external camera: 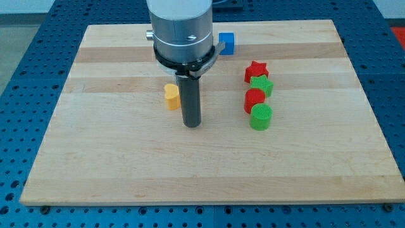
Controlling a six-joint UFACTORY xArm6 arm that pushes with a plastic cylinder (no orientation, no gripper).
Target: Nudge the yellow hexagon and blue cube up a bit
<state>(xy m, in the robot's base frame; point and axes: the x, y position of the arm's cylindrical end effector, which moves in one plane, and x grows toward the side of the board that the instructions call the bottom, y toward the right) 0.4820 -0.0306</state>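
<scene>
The yellow hexagon (171,96) sits on the wooden board left of centre, partly hidden by my rod. The blue cube (227,43) is near the view's top, just right of the arm's body. My tip (192,123) rests on the board just below and right of the yellow hexagon, close to it; I cannot tell if they touch. The blue cube lies well above and right of the tip.
A column of blocks stands right of centre: a red star (256,69), a green star (261,85), a red block (254,99) and a green cylinder (261,117). The board (126,164) lies on a blue perforated table.
</scene>
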